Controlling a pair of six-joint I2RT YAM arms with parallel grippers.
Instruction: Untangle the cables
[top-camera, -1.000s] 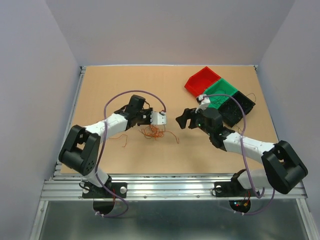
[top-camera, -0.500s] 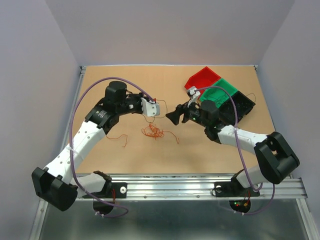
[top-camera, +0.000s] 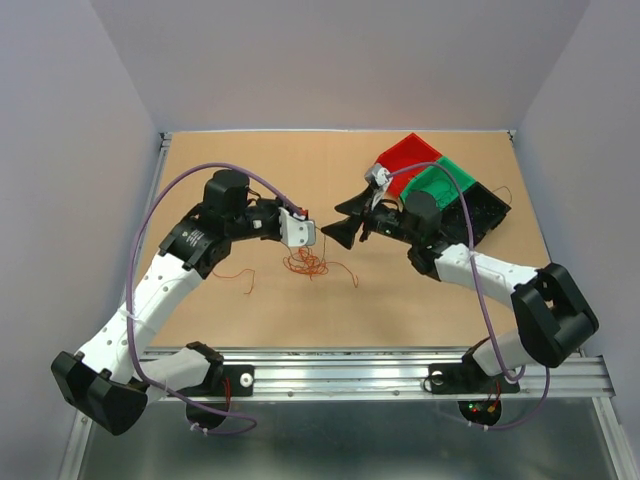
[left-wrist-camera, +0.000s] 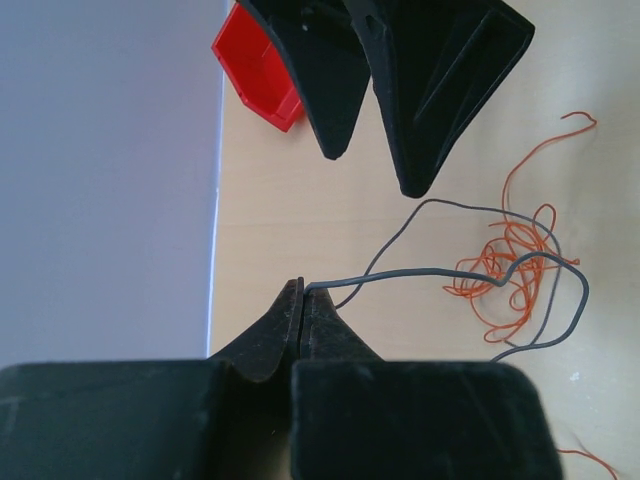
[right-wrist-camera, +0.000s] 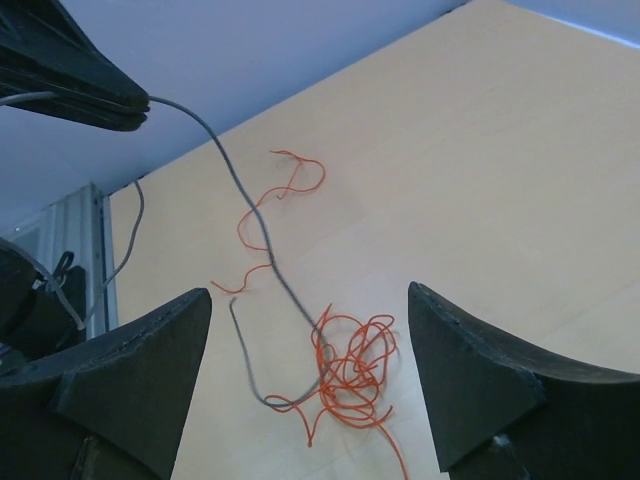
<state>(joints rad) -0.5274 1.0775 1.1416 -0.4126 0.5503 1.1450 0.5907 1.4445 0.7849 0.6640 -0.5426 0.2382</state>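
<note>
L arm: left end effector (left-wrist-camera: 302, 289) clenched, pads pinched tight on one end of a thin grey wire (left-wrist-camera: 420, 272). Tips sit raised above the worktop (top-camera: 300, 320), near centre, a bit toward the far side.

Grey wire runs from the pinch out and down to the orange-red tangle (left-wrist-camera: 510, 270), loops through or under it, then curls back w/ a free end on the board. Can't tell how far it's knotted into the orange strands. In the R wrist view the same wire hangs down in a slack curve from the L tips into the bundle.

Tangle: small heap of curly orange-red wires lying on the worktop, just near-side of both end effectors in the top view, roughly mid-board. A few loose orange strands (top-camera: 240, 275) lie apart to the L of it, by the L forearm.

R arm: right end effector (top-camera: 342, 222) released, jaws spread wide, nothing between them. It faces the L tips, close but not touching, and is off the board, above the tangle.

Bins: red bin (top-camera: 403, 155), green bin (top-camera: 445, 180), black bin (top-camera: 480, 210) in a diagonal row at far R, touching side to side, behind the R arm. A thin dark wire shows over the black bin's rim; contents otherwise unclear.
</note>
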